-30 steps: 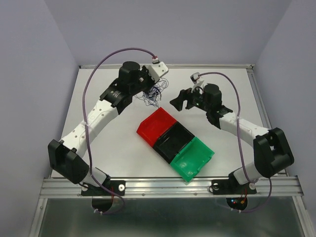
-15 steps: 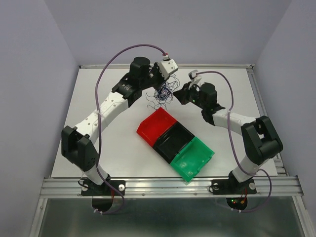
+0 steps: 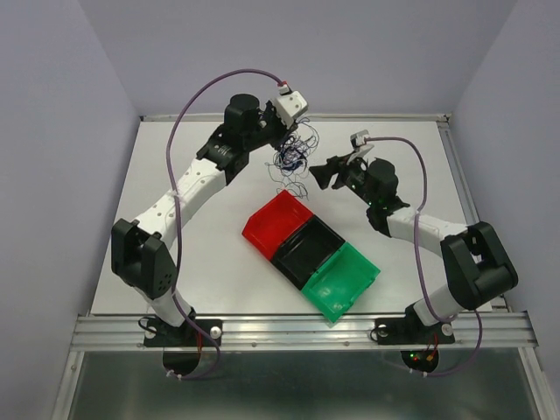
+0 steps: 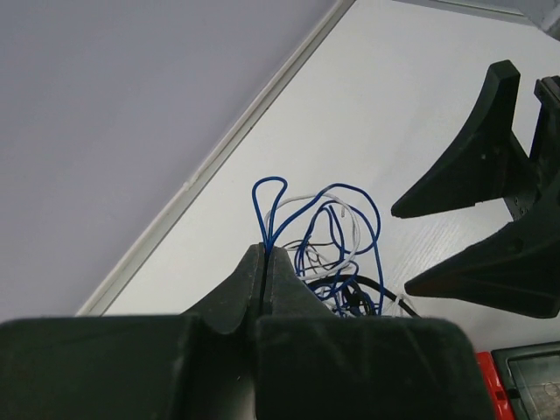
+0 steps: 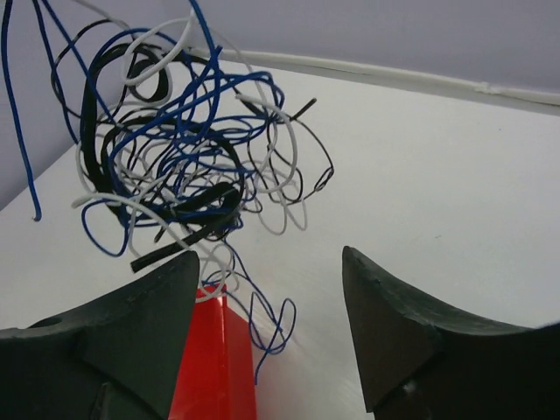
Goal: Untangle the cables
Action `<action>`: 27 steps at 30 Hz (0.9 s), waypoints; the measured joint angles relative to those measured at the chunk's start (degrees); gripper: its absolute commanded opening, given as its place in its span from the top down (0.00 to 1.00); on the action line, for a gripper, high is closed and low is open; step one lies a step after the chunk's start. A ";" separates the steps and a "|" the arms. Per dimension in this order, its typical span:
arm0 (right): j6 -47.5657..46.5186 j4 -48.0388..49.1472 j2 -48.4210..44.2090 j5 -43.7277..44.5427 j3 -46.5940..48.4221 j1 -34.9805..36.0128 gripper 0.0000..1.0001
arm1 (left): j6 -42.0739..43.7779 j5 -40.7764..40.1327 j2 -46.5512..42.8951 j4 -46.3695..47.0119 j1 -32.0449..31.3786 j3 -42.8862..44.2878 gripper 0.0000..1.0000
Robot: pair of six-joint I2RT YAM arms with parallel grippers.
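The cables are a tangle of thin black, white and blue wires hanging at the back middle of the table. My left gripper holds the tangle up from above. In the left wrist view its jaws are shut on a blue loop, with the other cables dangling beyond. My right gripper is open just right of the tangle, not touching it. In the right wrist view the cables hang up and to the left of the open gripper.
A row of three joined bins lies diagonally mid-table: red, black, green. The red bin's corner shows under the tangle. The right gripper's fingers show in the left wrist view. A raised rim edges the table's back.
My left gripper has swung right and towards the back, carrying the tangle with it. My right gripper moved in towards the tangle, then drew back to the right.
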 measured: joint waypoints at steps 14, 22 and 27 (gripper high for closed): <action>-0.81 4.81 0.26 -12.20 -2.05 0.00 0.24 | 0.07 3.26 1.75 -3.91 -0.35 3.69 1.00; -0.68 5.42 1.55 -13.27 -2.05 0.11 0.86 | 0.09 8.11 2.45 -6.84 -1.55 4.09 1.00; 1.18 5.55 1.55 -10.01 -2.05 0.11 0.99 | -2.19 6.51 5.22 -5.75 -1.68 4.79 1.00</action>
